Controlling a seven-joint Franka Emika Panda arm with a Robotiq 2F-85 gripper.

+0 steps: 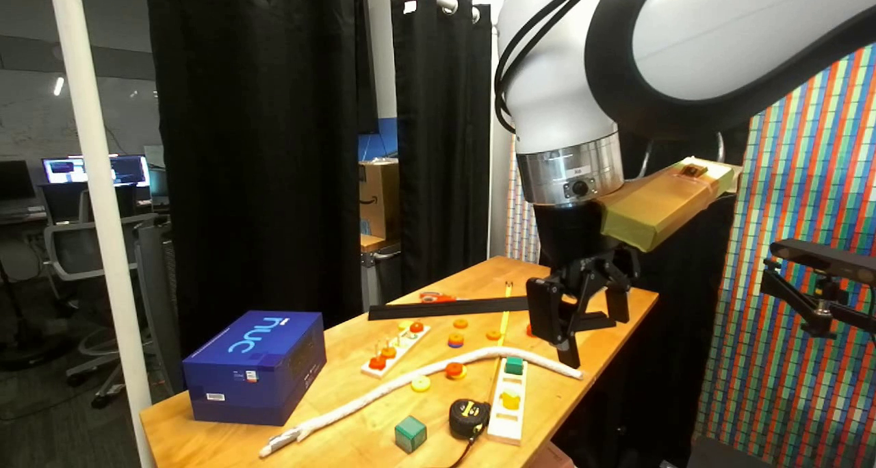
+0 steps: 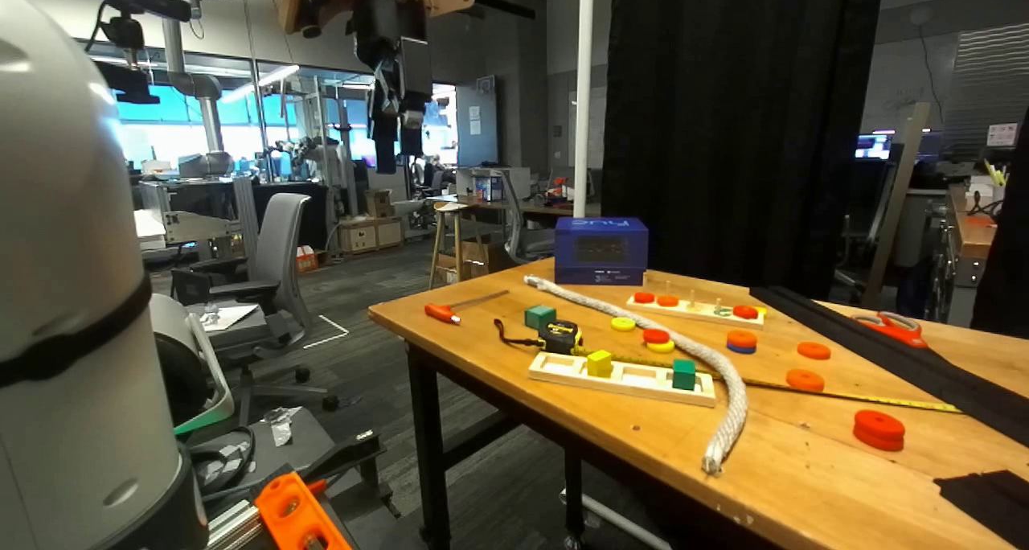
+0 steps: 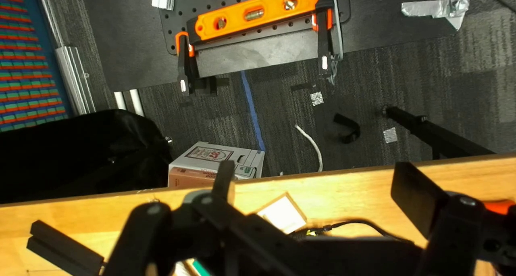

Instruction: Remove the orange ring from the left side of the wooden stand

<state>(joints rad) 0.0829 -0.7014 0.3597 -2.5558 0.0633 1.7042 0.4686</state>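
While our claw hung high, spread wide and unladen, we saw the orange ring well below, toward the black curtain, on the end of the wooden stand nearer the blue box.

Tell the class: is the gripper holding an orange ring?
No: in the wrist view, the gripper's fingers stand wide apart with nothing gripped between them.

The black end effector has its two fingers wide apart in front of the pale wooden desk. Past the desk's edge, a white-and-brown cardboard box shows just beside a strip of blue tape on dark grey carpet; higher up is a long orange spirit level.
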